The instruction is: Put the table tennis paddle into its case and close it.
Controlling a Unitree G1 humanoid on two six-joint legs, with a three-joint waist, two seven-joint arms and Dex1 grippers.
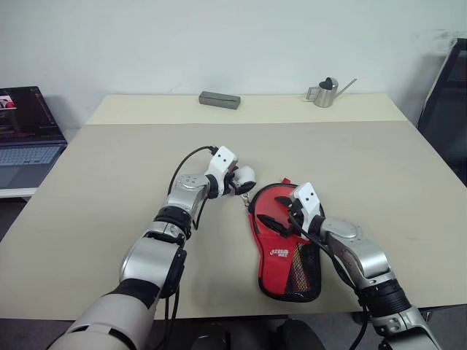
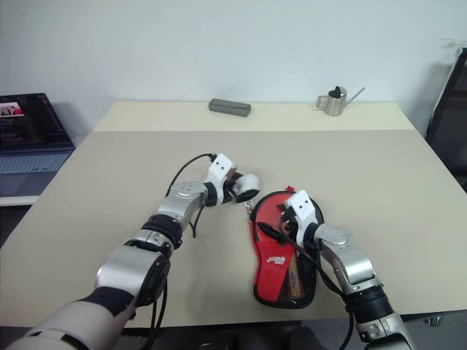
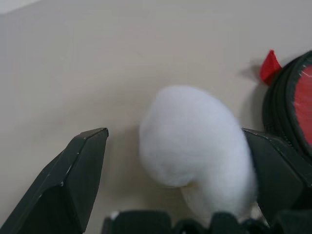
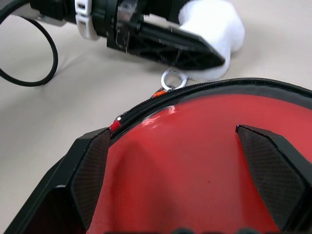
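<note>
I am seeing the case [image 1: 286,255] lying at the lower centre of the head view, near the table's [image 1: 379,168] front edge, red side with white logo and black mesh facing up. The paddle [image 4: 204,161] is sitting inside it; its red face is showing through the round end, with the zip edge curving around it. My right gripper [image 1: 281,216] is hovering over that round end with its fingers spread wide, grasping nothing. Just left of the case, my left gripper [image 1: 242,181] is straddling the white pom-pom [image 3: 195,141], fingers released on either side of it rather than clenched. A small metal ring [image 4: 171,78] is linking the pom-pom to the zip. Farther back, a grey block [image 1: 220,100] and a small metal watering can [image 1: 326,92] are standing along the table's far edge, and a laptop [image 1: 25,135] is sitting at the left edge.
</note>
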